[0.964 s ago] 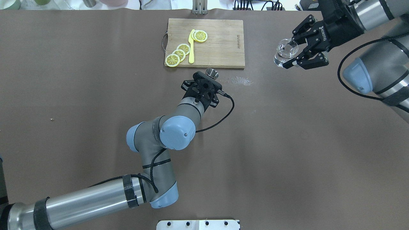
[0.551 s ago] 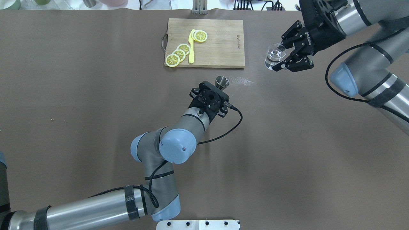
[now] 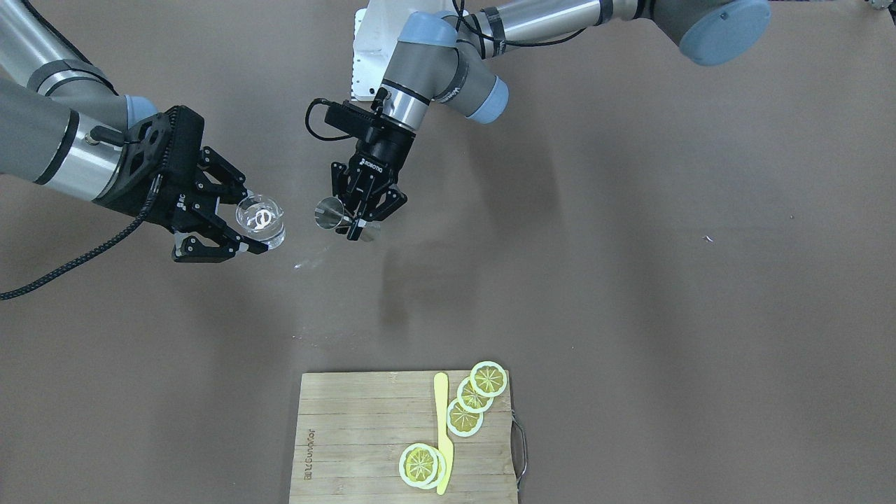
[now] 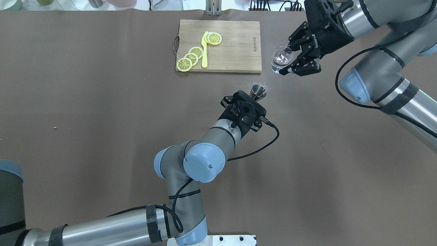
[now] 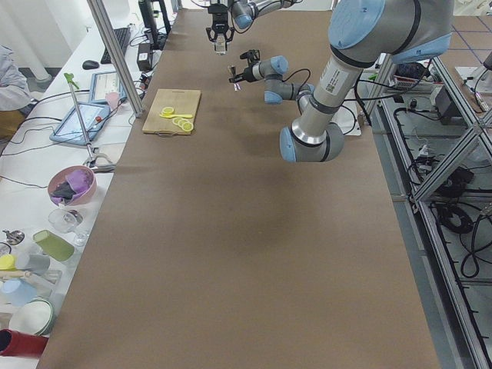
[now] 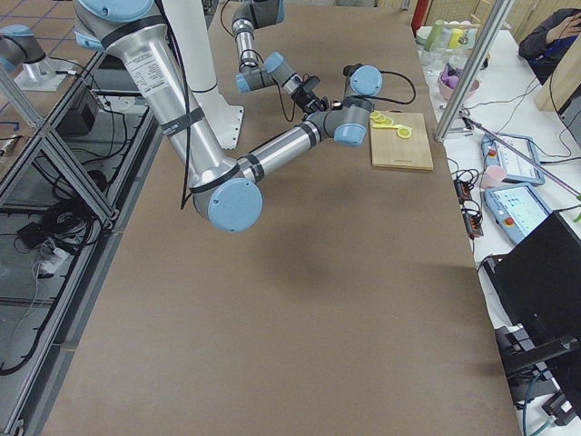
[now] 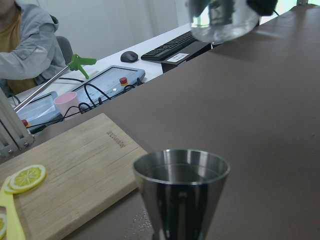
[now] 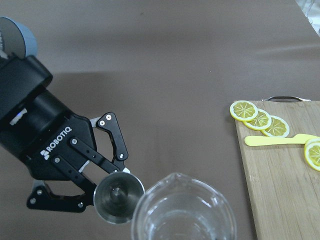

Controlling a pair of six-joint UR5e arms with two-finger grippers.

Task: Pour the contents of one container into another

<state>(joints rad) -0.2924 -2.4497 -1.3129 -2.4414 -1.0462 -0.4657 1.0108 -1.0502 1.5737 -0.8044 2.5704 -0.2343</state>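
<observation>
Left wrist view only gives us the top cone of the jigger (image 7: 181, 187). The waist and lower cone run off the bottom edge, and the fingers holding it don't show at all. The glass (image 7: 222, 20) is chopped by the top edge there. In the right wrist view its lower part drops off the bottom edge, and the cutting board (image 8: 280, 165) runs off the right. From overhead, the left hand (image 4: 256, 95) mostly hides under its own wrist. We can't tell if anything's inside the jigger. In both side views the left hand and right hand (image 5: 219, 46) are too tiny to read.
</observation>
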